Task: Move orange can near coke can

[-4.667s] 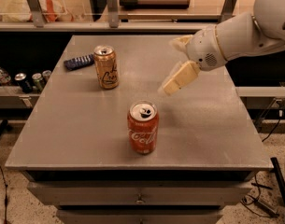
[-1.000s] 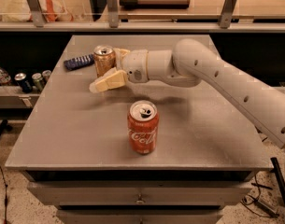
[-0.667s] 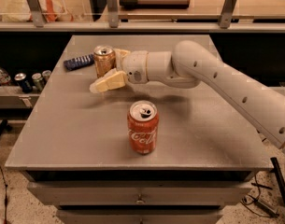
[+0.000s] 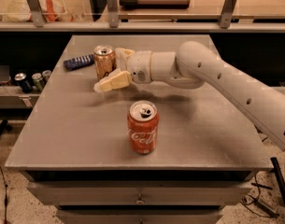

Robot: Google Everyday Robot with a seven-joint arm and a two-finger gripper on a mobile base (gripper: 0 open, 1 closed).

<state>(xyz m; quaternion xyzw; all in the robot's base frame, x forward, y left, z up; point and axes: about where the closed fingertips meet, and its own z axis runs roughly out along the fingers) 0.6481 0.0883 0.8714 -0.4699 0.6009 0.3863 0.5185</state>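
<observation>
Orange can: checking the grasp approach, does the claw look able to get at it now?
Probably yes: the claw is right at the orange can, nothing between them; the coke can stands apart.

The pincer [image 4: 108,70] at the shiny metal orange can [image 4: 103,59] seems smooth plastic, the table [image 4: 203,125] matt.
</observation>
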